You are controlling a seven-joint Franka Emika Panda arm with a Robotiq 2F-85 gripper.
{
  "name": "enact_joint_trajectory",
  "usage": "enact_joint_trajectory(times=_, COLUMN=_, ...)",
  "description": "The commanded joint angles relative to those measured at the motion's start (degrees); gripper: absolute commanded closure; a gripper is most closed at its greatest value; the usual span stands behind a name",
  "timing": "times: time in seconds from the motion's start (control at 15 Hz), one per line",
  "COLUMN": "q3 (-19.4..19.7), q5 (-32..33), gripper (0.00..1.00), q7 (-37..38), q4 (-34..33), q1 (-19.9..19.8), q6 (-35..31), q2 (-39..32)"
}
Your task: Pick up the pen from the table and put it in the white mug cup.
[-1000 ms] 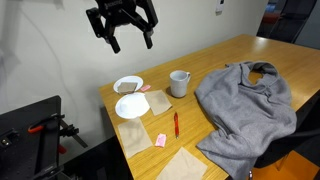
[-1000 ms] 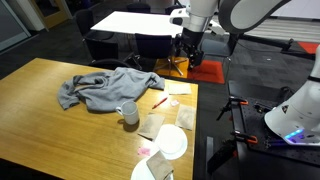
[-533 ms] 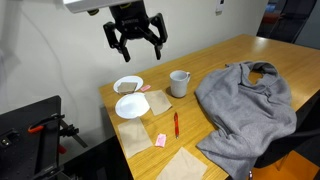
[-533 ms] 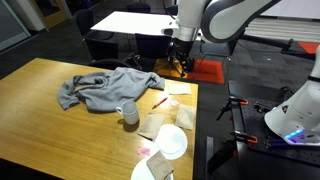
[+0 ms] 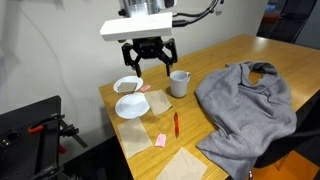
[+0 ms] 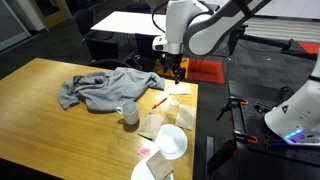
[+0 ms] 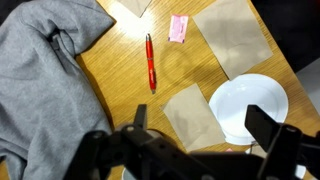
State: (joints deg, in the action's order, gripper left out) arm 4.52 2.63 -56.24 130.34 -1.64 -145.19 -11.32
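Note:
The red pen [image 5: 176, 124] lies on the light-brown wooden table [image 5: 235, 55], between the grey cloth and a brown napkin; it also shows in the other exterior view [image 6: 159, 101] and in the wrist view [image 7: 150, 62]. The white mug [image 5: 179, 83] stands upright behind the pen, handle to the side; it also shows in an exterior view [image 6: 129, 113]. My gripper [image 5: 148, 62] hangs open and empty above the table, over the dishes and the mug, well above the pen. In the wrist view its fingers [image 7: 205, 135] are spread wide.
A white bowl [image 5: 127, 85] and a white plate [image 5: 131, 105] sit near the table's edge. Brown napkins [image 5: 132, 133] and a small pink packet [image 5: 160, 139] lie by the pen. A crumpled grey cloth [image 5: 245, 105] covers the table beside the pen.
The arm has come down and moved across toward the mug and dishes. The gripper stays open. The pen and mug have not moved.

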Motion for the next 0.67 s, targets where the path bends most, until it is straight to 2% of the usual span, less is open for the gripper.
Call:
enact_joint_trajectory(times=0.0, q3=-2.04, q5=-0.17, gripper=0.0, q7=-1.51, q4=-3.48, q1=-3.08, q6=-2.19, q2=-5.43)
enact_joint_trajectory(times=0.6, q3=-4.33, q5=0.87, gripper=0.0, q7=-1.13, q4=-10.3, q1=-8.09, q6=-6.91, q2=-17.33)
